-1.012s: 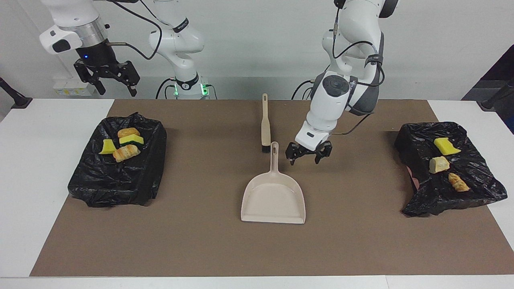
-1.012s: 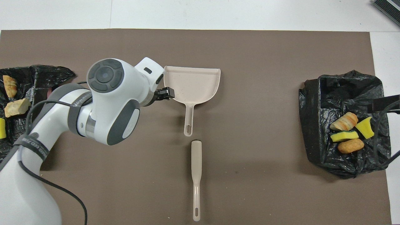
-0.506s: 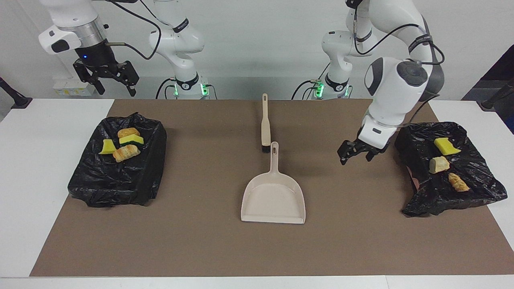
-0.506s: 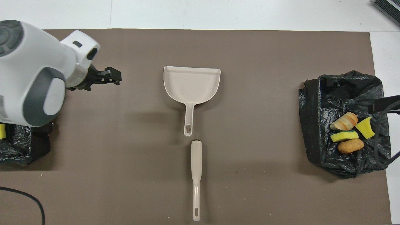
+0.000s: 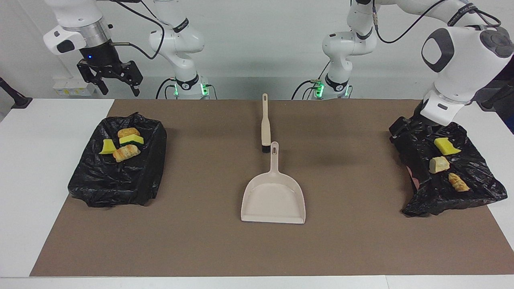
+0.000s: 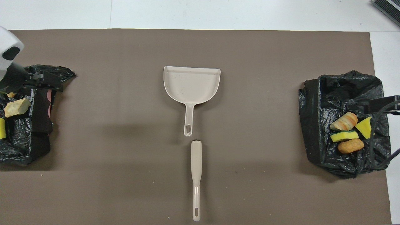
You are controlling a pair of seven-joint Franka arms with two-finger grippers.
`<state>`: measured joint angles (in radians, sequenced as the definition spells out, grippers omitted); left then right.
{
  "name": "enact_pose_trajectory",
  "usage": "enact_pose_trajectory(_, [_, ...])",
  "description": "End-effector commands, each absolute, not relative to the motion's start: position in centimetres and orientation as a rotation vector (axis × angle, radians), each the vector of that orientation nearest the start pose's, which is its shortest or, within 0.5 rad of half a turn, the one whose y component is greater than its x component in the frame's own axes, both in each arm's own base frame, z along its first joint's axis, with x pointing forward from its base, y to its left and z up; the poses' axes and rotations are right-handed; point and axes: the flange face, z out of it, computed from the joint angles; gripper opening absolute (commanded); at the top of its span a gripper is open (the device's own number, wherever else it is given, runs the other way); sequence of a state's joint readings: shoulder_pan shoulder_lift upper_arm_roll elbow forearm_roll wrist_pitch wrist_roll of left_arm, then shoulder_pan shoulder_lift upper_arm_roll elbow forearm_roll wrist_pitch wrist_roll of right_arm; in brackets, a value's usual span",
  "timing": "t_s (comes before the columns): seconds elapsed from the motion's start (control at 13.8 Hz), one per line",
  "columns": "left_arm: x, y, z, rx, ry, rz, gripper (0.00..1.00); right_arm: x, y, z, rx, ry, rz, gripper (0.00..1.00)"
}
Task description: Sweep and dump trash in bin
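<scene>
trash: all seven bits sit in two black-bagged bins; four in the bin [image 5: 116, 164] at the right arm's end, three in the bin [image 5: 445, 172] at the left arm's end
dustpan [image 5: 274, 196]: flat mid-mat, empty; brush [image 5: 265, 122] just beside its handle, nearer the robots
left gripper [image 5: 401, 127]: spread wide, holding nothing, over its bin's edge
right gripper [image 5: 110, 78]: wide too, empty, up high; waiting

White rounded arms [image 5: 457, 60] with grey joint caps, loose black cables, green-lit bases, black fingers [image 5: 134, 84].
</scene>
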<state>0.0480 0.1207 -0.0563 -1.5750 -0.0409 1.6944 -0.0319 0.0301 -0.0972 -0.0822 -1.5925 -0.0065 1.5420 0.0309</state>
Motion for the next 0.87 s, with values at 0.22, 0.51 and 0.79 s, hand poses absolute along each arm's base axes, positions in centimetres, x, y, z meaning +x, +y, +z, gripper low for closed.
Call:
enact_pose_trajectory(0.22, [57.0, -0.4, 59.8, -3.154, 0.028, 0.067, 1.00, 51.6, -4.2, 66.2, -3.130, 0.129, -0.055, 1.00])
enact_pose_trajectory(0.51, [55.3, -1.1, 61.8, -3.155, 0.080, 0.060, 1.00, 51.5, -5.4, 66.3, -3.123, 0.143, -0.054, 1.00])
enact_pose_trajectory(0.79, [54.6, -2.0, 61.5, -3.152, 0.106, 0.080, 1.00, 51.4, -3.4, 66.5, -3.134, 0.103, -0.052, 1.00])
